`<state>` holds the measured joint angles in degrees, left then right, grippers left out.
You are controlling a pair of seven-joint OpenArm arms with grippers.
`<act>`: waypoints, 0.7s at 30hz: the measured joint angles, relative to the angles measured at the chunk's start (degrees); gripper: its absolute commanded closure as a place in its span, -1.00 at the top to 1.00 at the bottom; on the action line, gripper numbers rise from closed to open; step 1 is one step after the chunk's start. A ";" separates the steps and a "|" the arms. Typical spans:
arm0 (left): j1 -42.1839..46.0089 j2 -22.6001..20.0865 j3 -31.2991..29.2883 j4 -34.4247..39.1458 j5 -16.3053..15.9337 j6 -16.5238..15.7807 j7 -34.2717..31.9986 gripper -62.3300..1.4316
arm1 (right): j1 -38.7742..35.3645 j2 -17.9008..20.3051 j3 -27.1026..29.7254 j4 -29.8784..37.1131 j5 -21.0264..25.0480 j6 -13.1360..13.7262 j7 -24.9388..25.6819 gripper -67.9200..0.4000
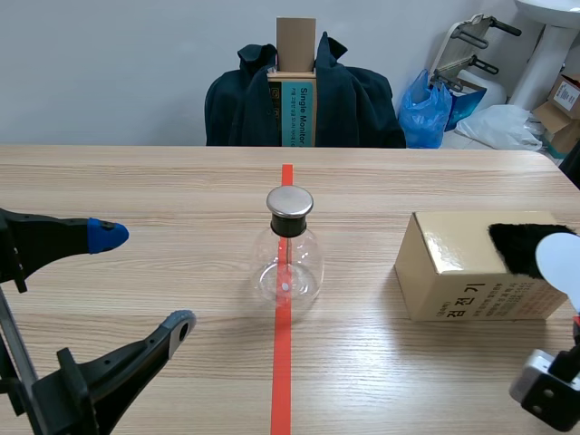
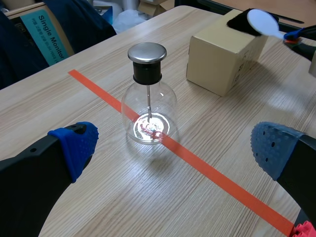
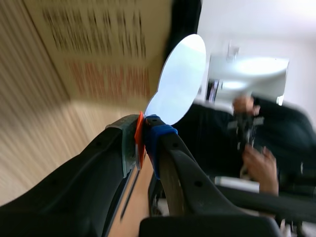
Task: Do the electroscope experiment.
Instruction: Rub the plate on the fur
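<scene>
Metal-capped glass flask (image 1: 288,263) on the tape line (image 1: 283,372), thin rod (image 2: 148,101) inside, left gripper (image 2: 173,148) wide open facing it, right gripper (image 3: 143,134) clamped on white paddle (image 3: 180,79) beside box (image 1: 453,272) bearing black fur (image 1: 518,246)

Dark jacket (image 1: 362,104) beside blue plastic bag (image 1: 424,113)

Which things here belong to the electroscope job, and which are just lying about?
Job: electroscope flask; white paddle in the right tool; black fur on the tan box.
Lying about: dark jacket; blue bag; cardboard boxes.
</scene>
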<state>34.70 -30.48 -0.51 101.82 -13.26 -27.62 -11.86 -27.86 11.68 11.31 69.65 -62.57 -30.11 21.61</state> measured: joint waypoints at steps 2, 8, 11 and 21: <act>0.00 0.00 0.00 0.00 0.00 0.00 0.00 1.00 | -0.50 0.94 0.76 0.00 0.02 0.59 7.93 -0.96; 0.02 0.00 0.00 0.00 0.00 0.00 0.00 1.00 | -0.35 0.26 0.00 0.07 -0.20 0.59 0.98 -0.96; 0.00 0.00 0.00 0.00 0.00 0.00 -0.02 1.00 | -0.35 0.72 1.62 0.04 0.02 0.59 1.22 -0.96; -0.09 0.00 0.00 0.00 0.00 -0.02 0.00 1.00 | -0.31 1.62 1.51 0.11 0.02 1.03 -0.46 -0.96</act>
<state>34.61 -30.48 -0.51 101.82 -13.26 -27.64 -11.86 -28.16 13.30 12.82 69.76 -62.54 -29.08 21.15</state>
